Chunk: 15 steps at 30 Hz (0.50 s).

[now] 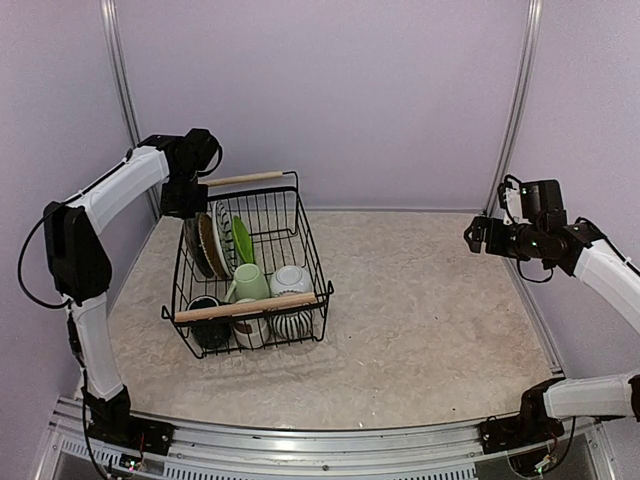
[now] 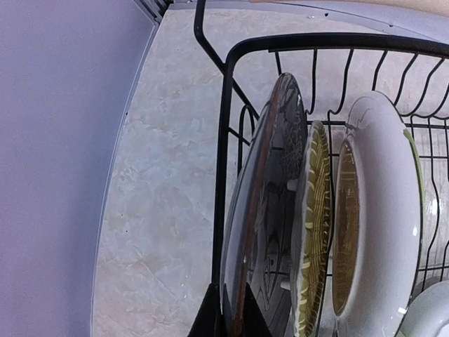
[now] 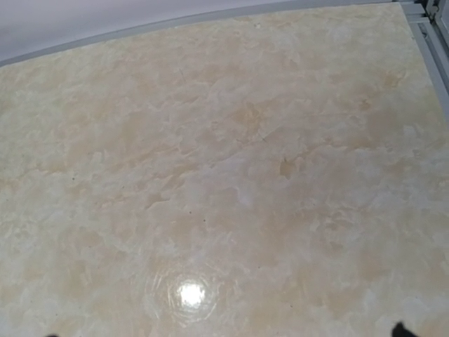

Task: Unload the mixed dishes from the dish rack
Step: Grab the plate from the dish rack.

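Observation:
The dish rack [image 1: 304, 212], a black wire basket with wooden handles, stands left of centre. My left gripper [image 1: 186, 206] reaches down at its far left corner. In the left wrist view this gripper [image 2: 235, 310] is shut on the rim of a dark plate with a brown edge [image 2: 270, 189], the leftmost of the upright plates. Beside it stand a yellow-striped plate [image 2: 317, 225] and a white dish [image 2: 379, 210]. A lime-green plate [image 1: 243, 240], a pale green mug [image 1: 250, 282], a white bowl [image 1: 291, 280], a striped mug [image 1: 292, 323] and a dark mug [image 1: 208, 325] also sit in the rack. My right gripper [image 1: 478, 238] hangs open at the far right, holding nothing.
The beige marbled table [image 3: 224, 168] fills the right wrist view, with two fingertips [image 3: 398, 328] just showing at the bottom edge. Pale walls close in the back and both sides. The rack's wire wall [image 2: 224, 140] runs right beside the held plate.

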Available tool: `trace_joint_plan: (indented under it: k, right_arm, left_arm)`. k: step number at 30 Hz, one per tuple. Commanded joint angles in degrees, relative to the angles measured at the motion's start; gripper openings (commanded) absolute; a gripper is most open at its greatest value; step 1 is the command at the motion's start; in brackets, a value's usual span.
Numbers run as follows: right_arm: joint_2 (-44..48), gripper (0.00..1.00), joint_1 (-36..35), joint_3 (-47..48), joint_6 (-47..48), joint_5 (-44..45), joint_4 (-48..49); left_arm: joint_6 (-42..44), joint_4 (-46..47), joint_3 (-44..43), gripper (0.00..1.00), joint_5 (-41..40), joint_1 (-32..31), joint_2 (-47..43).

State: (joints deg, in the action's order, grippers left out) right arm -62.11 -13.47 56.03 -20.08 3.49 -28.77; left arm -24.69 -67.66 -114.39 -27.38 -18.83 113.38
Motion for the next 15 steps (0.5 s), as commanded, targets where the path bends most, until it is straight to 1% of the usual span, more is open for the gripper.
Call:
trace_joint_plan:
  k: [1, 8, 15]
  right_arm:
    - [0.0, 1.00, -0.8, -0.8, 0.0, 0.8, 0.5]
    - [-0.5, 1.00, -0.8, -0.5, 0.0, 0.4, 1.0]
    - [-1.2, 1.00, -0.9, -0.3, -0.1, 0.2, 1.3]
  left_arm:
    - [0.8, -2.7, -4.6, 0.00, -4.3, -2.2, -1.8]
    - [0.8, -4.4, -5.1, 0.00, -6.9, -2.7, -3.9]
    - [0.9, -5.2, -6.7, 0.00, -7.5, -3.7, -6.5]
